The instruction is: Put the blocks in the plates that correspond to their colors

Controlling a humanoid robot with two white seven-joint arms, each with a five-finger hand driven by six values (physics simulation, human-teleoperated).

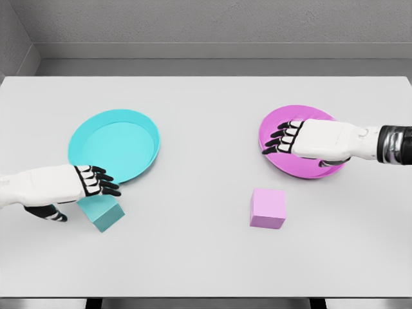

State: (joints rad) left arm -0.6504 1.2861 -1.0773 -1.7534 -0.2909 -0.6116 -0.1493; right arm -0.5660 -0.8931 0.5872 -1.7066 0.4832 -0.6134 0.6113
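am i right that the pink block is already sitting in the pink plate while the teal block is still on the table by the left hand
Not quite. The head view shows the pink block on the table, in front of the pink plate, not in it. The right hand is over that plate. The rest holds: the teal block is on the table by the left hand.

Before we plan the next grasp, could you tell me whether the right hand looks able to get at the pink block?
Probably yes: the right hand hovers open over the magenta plate, and bare table lies between it and the pink block.
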